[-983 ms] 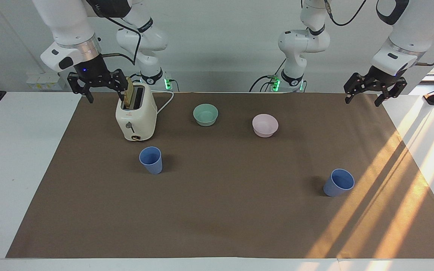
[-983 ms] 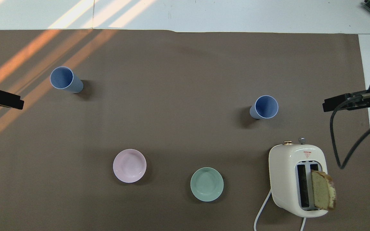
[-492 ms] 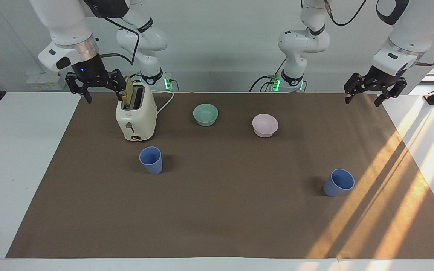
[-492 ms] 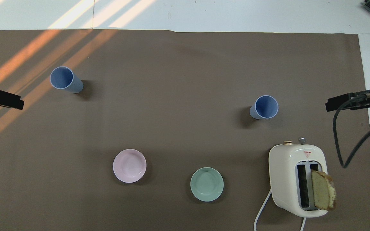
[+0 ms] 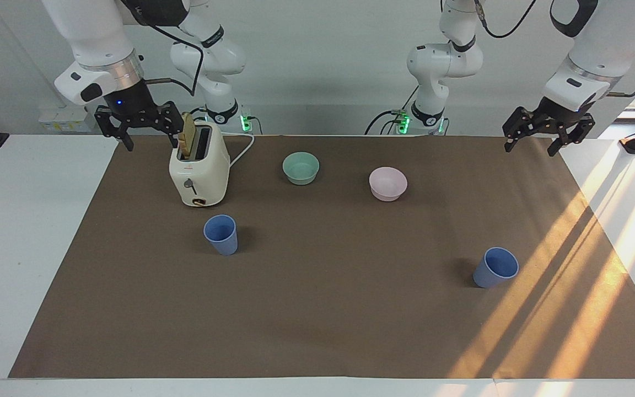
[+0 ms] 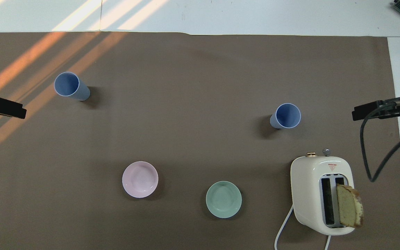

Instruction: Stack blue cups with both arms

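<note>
While raised over the table's ends, left hand [image 5: 536, 144] and right hand [image 5: 151, 142] both wide open, empty.

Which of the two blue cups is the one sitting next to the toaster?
The blue cup at the right arm's end of the table, just farther from the robots than the toaster. The other blue cup stands alone near the sunlit stripes.

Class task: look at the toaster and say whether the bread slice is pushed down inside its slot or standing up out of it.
Standing up out of it: the bread slice rises above the top of the toaster.
</note>
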### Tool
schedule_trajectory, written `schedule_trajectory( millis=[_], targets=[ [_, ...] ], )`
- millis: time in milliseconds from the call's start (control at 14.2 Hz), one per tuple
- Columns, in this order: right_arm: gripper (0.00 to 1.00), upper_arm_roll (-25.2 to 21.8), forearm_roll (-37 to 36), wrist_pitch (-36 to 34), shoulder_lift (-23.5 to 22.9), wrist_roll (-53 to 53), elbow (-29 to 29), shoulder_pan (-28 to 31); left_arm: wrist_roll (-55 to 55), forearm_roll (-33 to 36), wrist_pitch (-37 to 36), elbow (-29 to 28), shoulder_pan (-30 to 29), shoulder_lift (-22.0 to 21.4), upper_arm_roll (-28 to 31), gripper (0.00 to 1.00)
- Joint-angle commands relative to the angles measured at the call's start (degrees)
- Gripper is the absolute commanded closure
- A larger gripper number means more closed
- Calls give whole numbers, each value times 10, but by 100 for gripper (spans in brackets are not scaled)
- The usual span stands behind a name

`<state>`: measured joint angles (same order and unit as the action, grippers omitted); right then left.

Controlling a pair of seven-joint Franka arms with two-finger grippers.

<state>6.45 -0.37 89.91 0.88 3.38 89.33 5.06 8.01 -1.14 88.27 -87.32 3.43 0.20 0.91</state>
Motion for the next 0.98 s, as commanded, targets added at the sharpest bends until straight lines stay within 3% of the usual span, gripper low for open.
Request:
schedule_trajectory(
  millis=[0, 913],
  targets=[
    [0, 4, -5, -2, 1, -7, 0, 5, 4, -7, 3, -18, -3, -15, 1, 0],
    [0, 5, -4, 0, 0, -5, 0, 11, 4, -7, 3, -17, -2, -15, 1, 0]
  ],
)
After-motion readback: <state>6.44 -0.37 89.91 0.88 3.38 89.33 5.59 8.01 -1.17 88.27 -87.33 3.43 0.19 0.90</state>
